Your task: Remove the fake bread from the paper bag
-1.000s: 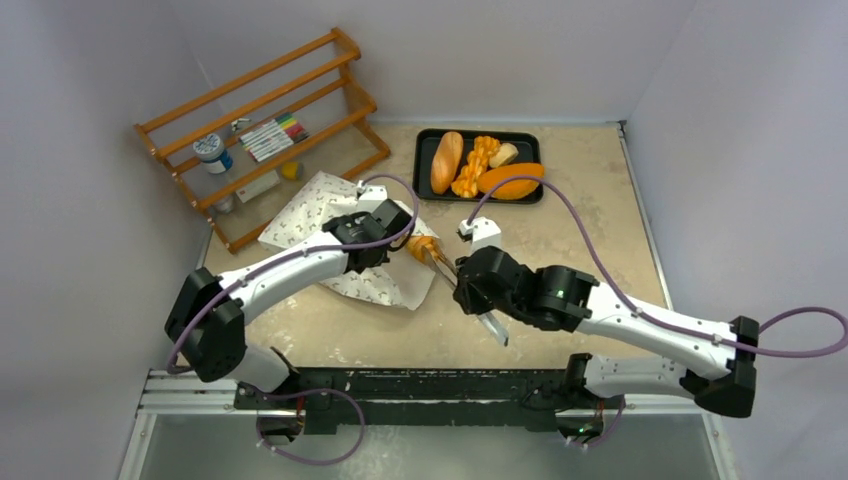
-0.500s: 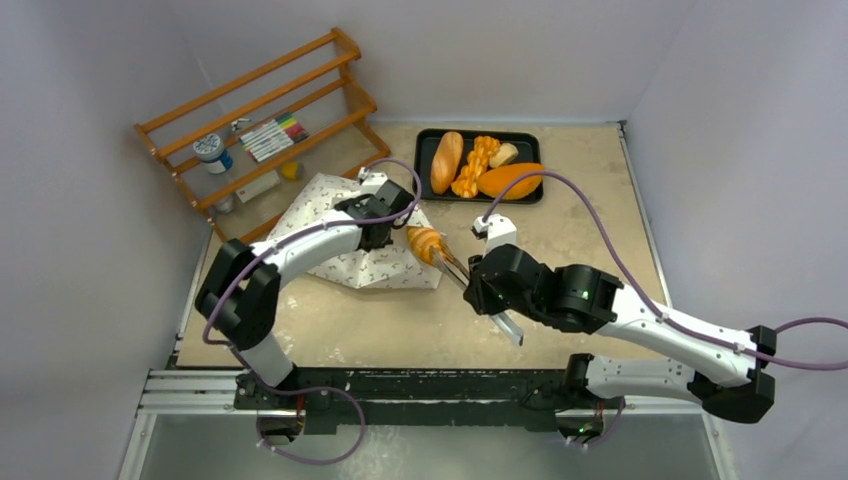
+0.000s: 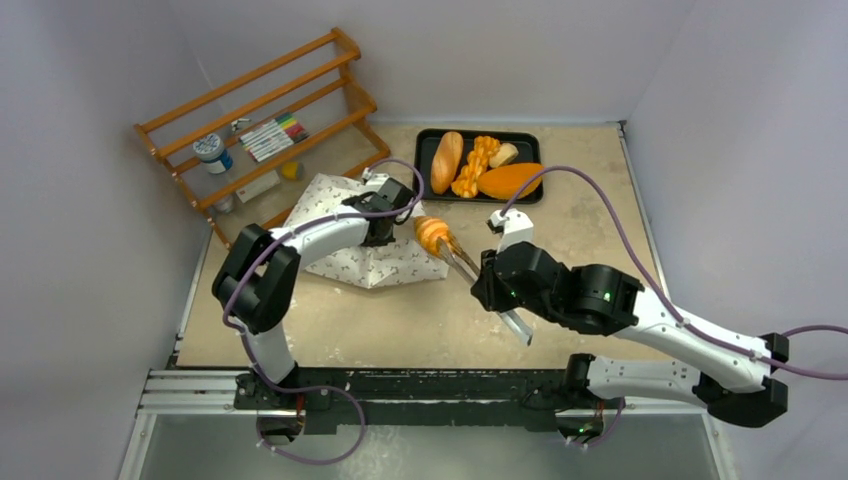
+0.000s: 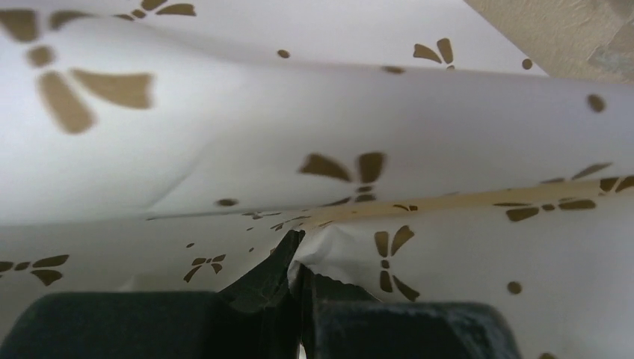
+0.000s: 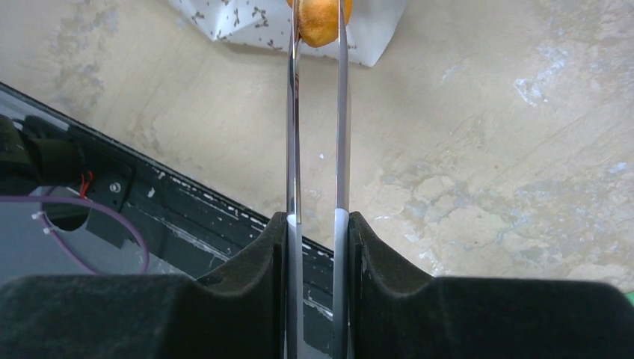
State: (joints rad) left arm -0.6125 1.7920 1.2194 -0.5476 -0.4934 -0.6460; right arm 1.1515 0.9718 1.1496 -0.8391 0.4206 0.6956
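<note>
Precariously, the bread [image 3: 432, 233] hangs outside the bag [image 3: 385, 262], just beside its right edge, pinched only at the tips of long tongs [image 3: 460, 262] that the right gripper [image 3: 497, 290] squeezes. The left gripper [image 3: 380, 215] is clenched on a fold of the bag's paper. So narrow a bite on a rounded loaf could let it twist free and drop to the counter [image 3: 590, 200] if the arm swings fast toward the tray [image 3: 418, 165].

Fake bread [image 5: 321, 21] cropped at top, paper bag [image 3: 390, 265] interior hidden
</note>
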